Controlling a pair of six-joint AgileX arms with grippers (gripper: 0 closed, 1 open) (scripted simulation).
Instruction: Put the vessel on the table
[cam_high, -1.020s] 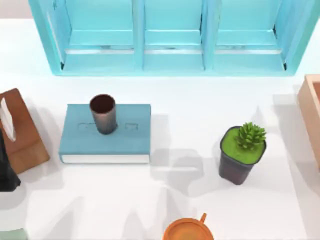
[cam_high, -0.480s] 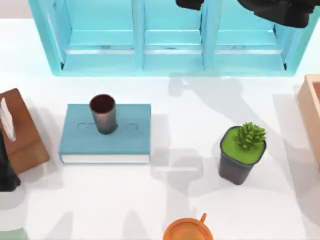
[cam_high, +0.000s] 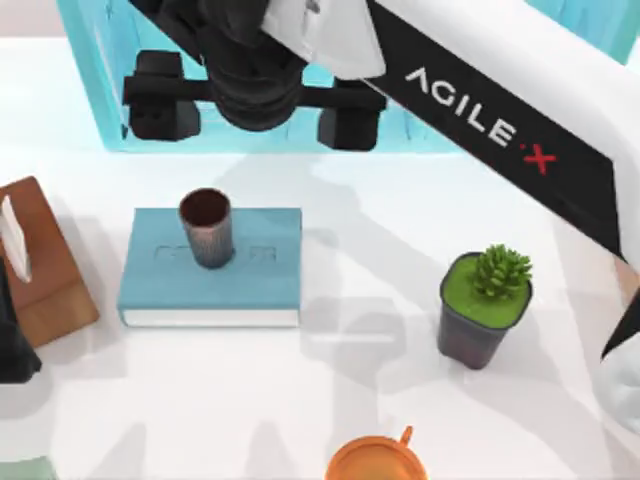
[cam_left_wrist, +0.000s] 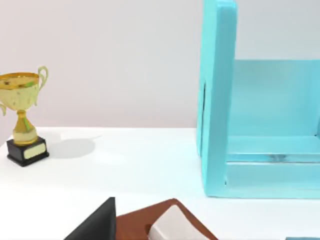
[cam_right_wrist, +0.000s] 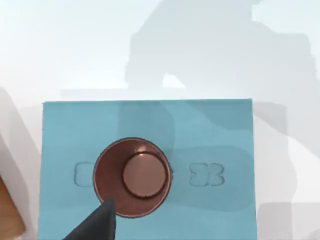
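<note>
White table (cam_high: 400, 240) holds a teal book (cam_high: 240, 285) with the vessel (cam_high: 207, 227) upright on it. Right gripper (cam_high: 255, 112) hovers above and behind the vessel, fingers spread wide, arm reaching across from the right. Left gripper: cannot tell.

A copper-brown ribbed vessel (cam_high: 207, 228) stands on a teal-blue book (cam_high: 212, 268); right of the book, a dark grey pot (cam_high: 484, 309) holds a green succulent.

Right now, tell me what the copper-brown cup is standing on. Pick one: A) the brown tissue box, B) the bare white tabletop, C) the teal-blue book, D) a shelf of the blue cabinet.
C: the vessel stands upright on the teal-blue book, which lies flat on the table; the right wrist view looks straight down into the cup with the book's cover all around it.
</note>
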